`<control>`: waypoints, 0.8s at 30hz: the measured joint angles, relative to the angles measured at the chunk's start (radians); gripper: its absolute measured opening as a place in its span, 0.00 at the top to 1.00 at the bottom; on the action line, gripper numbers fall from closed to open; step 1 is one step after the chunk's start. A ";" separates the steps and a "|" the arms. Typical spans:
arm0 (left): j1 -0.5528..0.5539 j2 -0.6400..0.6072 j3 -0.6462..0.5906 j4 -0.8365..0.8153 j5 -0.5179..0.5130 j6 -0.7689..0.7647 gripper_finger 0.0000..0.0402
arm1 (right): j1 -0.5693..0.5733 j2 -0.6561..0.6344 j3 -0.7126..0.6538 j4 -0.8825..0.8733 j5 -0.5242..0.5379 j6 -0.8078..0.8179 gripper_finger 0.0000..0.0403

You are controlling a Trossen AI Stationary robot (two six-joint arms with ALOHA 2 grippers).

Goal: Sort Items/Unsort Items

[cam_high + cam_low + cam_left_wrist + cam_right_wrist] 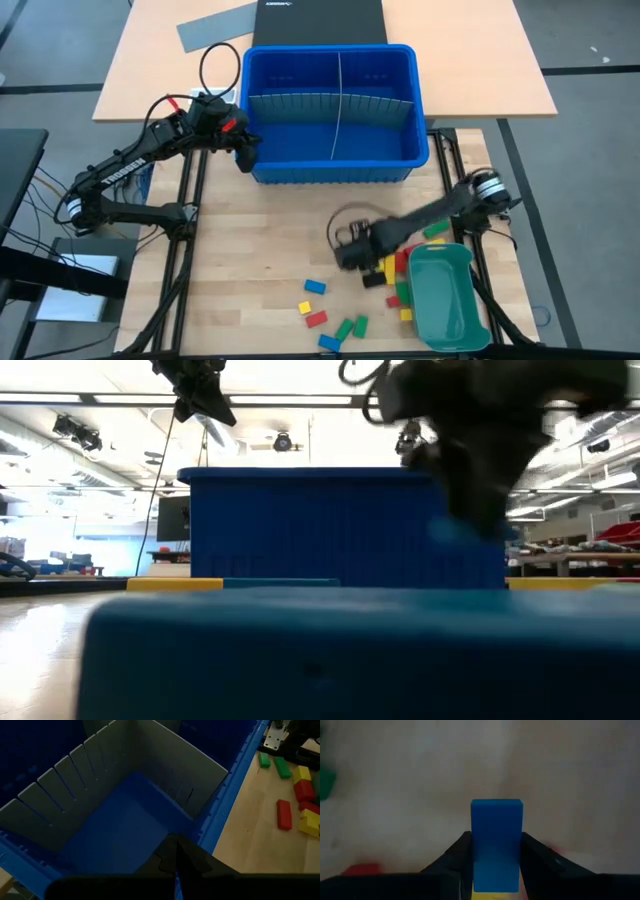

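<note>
Fingers point(537, 857) of the right gripper point(496, 865) pressed both sides of a blue block point(496, 842), low over the wooden table point(260, 260) beside the teal tray point(447, 298), amid scattered blocks point(330, 320). The left gripper point(176, 862), closed and empty, hung over the blue bin's point(330, 105) corner.

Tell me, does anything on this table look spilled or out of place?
Yes: small red, yellow, green and blue toy blocks lie scattered on the wooden table beside the teal plastic tray, while the big blue divided bin shows no blocks inside.
</note>
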 joint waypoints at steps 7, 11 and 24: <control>0.000 0.000 0.000 0.010 0.044 0.004 0.97 | -0.218 -0.225 0.008 -0.007 0.195 -0.024 0.71; 0.000 0.000 0.000 0.011 0.083 0.037 0.97 | -0.376 -0.341 0.034 0.029 0.363 0.001 0.71; -0.007 0.000 0.000 0.032 0.284 0.061 0.97 | -0.781 -0.437 0.050 0.276 0.298 0.196 0.53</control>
